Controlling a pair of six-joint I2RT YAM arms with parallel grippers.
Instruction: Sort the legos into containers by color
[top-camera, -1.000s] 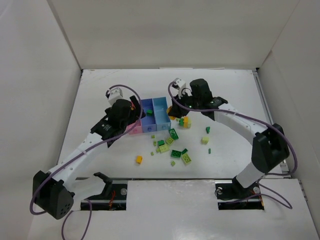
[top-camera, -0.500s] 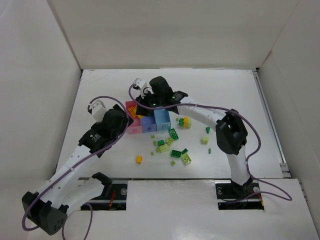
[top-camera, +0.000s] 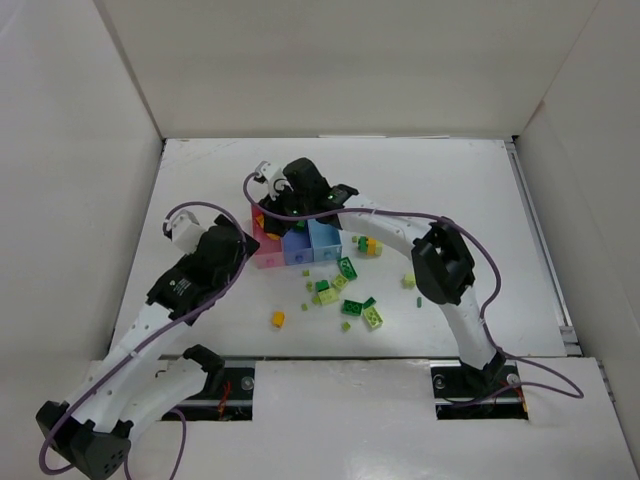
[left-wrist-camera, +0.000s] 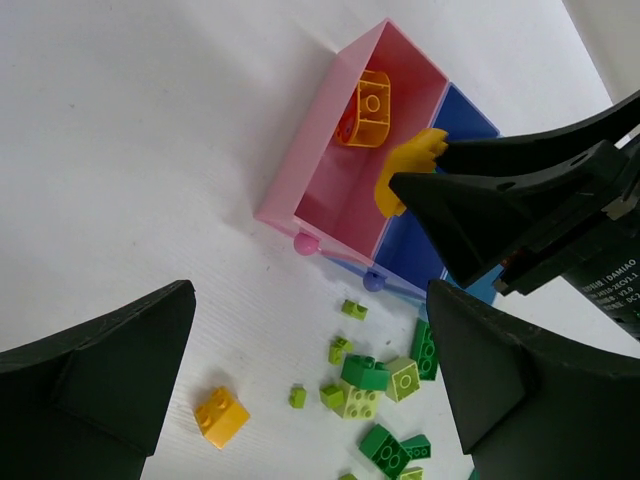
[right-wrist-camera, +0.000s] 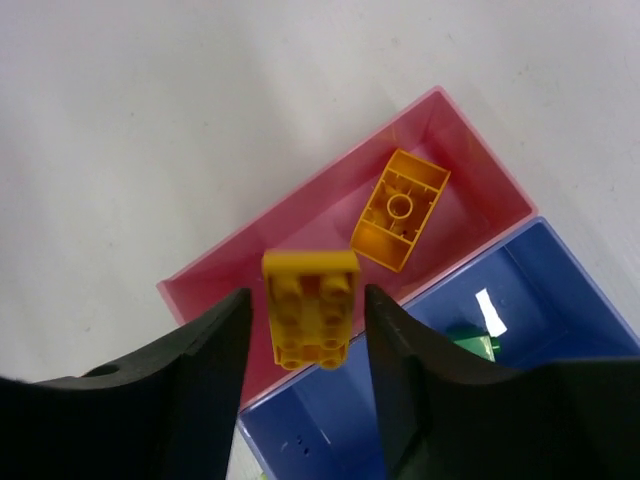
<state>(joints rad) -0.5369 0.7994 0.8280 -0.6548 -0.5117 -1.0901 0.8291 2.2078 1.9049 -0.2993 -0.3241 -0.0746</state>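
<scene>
Lego (right-wrist-camera: 310, 308), yellow, falls from the opening right gripper (right-wrist-camera: 306, 295) above the pink bin (right-wrist-camera: 300, 200), carried there from the pile (top-camera: 345, 290) at 4 o'clock; left gripper (left-wrist-camera: 310, 300) waits wide open.

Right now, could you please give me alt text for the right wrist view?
A yellow studded plastic brick falls from between the black fingers of the right claw, above the pink rectangular plastic bin, which holds an overturned orange-yellow brick. The adjoining blue plastic bin contains a green brick.

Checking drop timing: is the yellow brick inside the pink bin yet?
Out: right claw has just released yellow brick above the pink bin, not inside.
</scene>
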